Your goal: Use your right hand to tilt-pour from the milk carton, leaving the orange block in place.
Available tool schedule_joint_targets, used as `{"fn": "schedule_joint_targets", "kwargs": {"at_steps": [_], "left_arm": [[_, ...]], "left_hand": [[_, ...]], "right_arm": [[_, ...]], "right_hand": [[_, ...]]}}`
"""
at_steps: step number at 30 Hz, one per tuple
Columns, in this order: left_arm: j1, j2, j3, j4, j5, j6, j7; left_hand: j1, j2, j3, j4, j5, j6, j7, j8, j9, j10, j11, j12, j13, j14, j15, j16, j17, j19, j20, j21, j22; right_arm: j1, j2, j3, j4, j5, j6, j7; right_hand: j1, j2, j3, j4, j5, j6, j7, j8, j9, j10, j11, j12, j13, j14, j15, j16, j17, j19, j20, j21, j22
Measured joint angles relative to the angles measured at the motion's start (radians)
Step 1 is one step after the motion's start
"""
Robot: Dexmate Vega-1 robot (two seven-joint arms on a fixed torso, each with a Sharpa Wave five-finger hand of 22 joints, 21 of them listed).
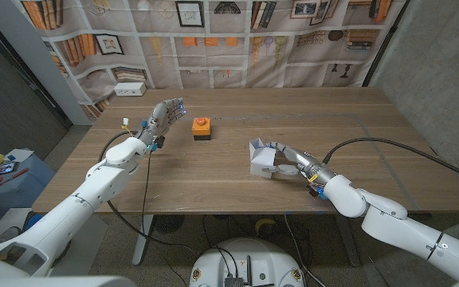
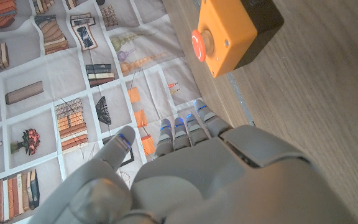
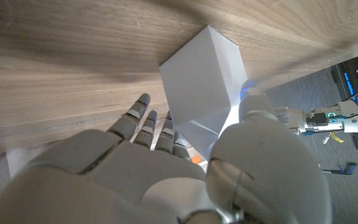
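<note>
A slip is risked if the milk carton, standing mid-surface well apart from the orange block, is tipped on a loose grip. The carton is beside the right robot hand, fingers and thumb still open. The left robot hand is held open, touching nothing.

From my remote station I see a wooden table across the middle of the frame. A printed bookshelf backdrop hangs along the top. A grey concrete wall fills the upper right. At the left edge, a low blue stand carries small coloured items.
</note>
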Motion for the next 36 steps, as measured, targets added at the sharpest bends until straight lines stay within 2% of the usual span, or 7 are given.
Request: {"fn": "schedule_joint_targets", "kwargs": {"at_steps": [3, 9, 16, 17, 21, 25, 36], "left_arm": [[0.0, 0.0, 0.0, 0.0, 0.0, 0.0, -0.001], [0.002, 0.001, 0.0, -0.003, -0.002, 0.002, -0.001], [0.014, 0.008, 0.0, -0.019, -0.007, 0.011, 0.001], [0.014, 0.008, 0.0, -0.019, -0.007, 0.012, 0.001], [0.023, 0.011, -0.001, -0.031, -0.01, 0.018, 0.009], [0.028, 0.012, -0.002, -0.039, -0.01, 0.021, 0.015], [0.037, 0.014, -0.004, -0.058, -0.011, 0.033, 0.029]], "left_hand": [[0.0, 0.0, 0.0, 0.0, 0.0, 0.0, 0.0, 0.0, 0.0, 0.001, -0.001, 0.0, 0.0, 0.007, 0.004, 0.0, 0.0, 0.001, 0.001, 0.0, 0.0], [0.0, 0.0, 0.0, 0.0, 0.0, 0.006, -0.006, 0.0, 0.005, 0.001, -0.001, 0.0, 0.0, 0.007, 0.004, 0.0, 0.003, 0.005, -0.002, 0.0, 0.0], [0.0, 0.0, 0.008, 0.0, 0.0, 0.006, -0.006, 0.0, 0.005, 0.007, 0.004, 0.0, 0.0, 0.012, -0.001, 0.0, 0.002, 0.007, -0.004, 0.0, 0.0], [0.0, 0.0, 0.008, 0.0, 0.0, 0.007, -0.007, 0.0, 0.005, 0.01, 0.0, 0.0, 0.0, 0.012, -0.001, 0.0, 0.002, 0.007, -0.004, 0.0, 0.0], [0.0, 0.0, 0.008, 0.0, 0.0, 0.011, -0.011, 0.0, 0.005, 0.012, -0.001, 0.0, 0.0, 0.012, -0.001, 0.0, 0.002, 0.007, -0.004, 0.0, 0.0], [0.0, 0.0, 0.008, 0.0, 0.0, 0.011, -0.011, 0.0, 0.005, 0.012, -0.001, 0.0, 0.0, 0.012, -0.001, 0.0, 0.002, 0.007, -0.004, 0.0, 0.0], [0.0, 0.0, 0.008, 0.0, 0.0, 0.011, -0.011, 0.0, 0.005, 0.012, -0.001, 0.0, 0.0, 0.016, 0.003, 0.0, 0.002, 0.012, 0.001, 0.0, 0.0]], "right_arm": [[-0.001, 0.003, 0.0, 0.003, 0.0, 0.002, -0.002], [-0.005, 0.007, 0.001, 0.005, 0.003, 0.006, -0.011], [-0.008, 0.011, 0.005, 0.003, 0.007, -0.001, -0.016], [-0.009, 0.012, 0.005, 0.003, 0.007, -0.001, -0.016], [-0.011, 0.013, 0.008, 0.0, 0.007, -0.008, -0.023], [-0.014, 0.014, 0.012, -0.003, 0.008, -0.012, -0.031], [-0.021, 0.012, 0.025, -0.012, 0.01, -0.014, -0.046]], "right_hand": [[0.006, 0.004, 0.0, 0.0, 0.0, 0.024, -0.009, 0.017, 0.005, 0.02, -0.011, 0.004, 0.006, 0.014, -0.007, 0.007, 0.0, 0.011, -0.011, 0.0, 0.0], [0.036, -0.009, 0.004, -0.004, 0.0, 0.061, -0.025, 0.045, 0.01, 0.063, -0.029, 0.017, 0.014, 0.037, -0.022, 0.015, 0.0, 0.011, -0.011, 0.0, 0.0], [0.054, -0.018, 0.007, -0.001, -0.007, 0.101, -0.025, 0.079, 0.019, 0.126, -0.048, 0.033, 0.024, 0.073, -0.045, 0.038, 0.005, 0.032, -0.025, 0.0, 0.0], [0.065, -0.028, 0.007, -0.001, -0.007, 0.107, -0.025, 0.083, 0.019, 0.133, -0.052, 0.037, 0.024, 0.077, -0.048, 0.038, 0.005, 0.036, -0.021, 0.0, 0.0], [0.069, -0.031, 0.011, 0.003, -0.007, 0.13, -0.027, 0.099, 0.023, 0.16, -0.054, 0.044, 0.029, 0.093, -0.043, 0.045, 0.01, 0.046, -0.025, 0.0, 0.0], [0.076, -0.024, 0.011, 0.003, -0.007, 0.132, -0.025, 0.101, 0.024, 0.169, -0.055, 0.045, 0.029, 0.102, -0.048, 0.053, 0.01, 0.057, -0.035, 0.0, 0.0], [0.088, -0.012, 0.019, 0.003, -0.007, 0.159, -0.023, 0.124, 0.024, 0.193, -0.055, 0.048, 0.037, 0.118, -0.043, 0.065, 0.015, 0.079, -0.035, 0.008, 0.0]]}}
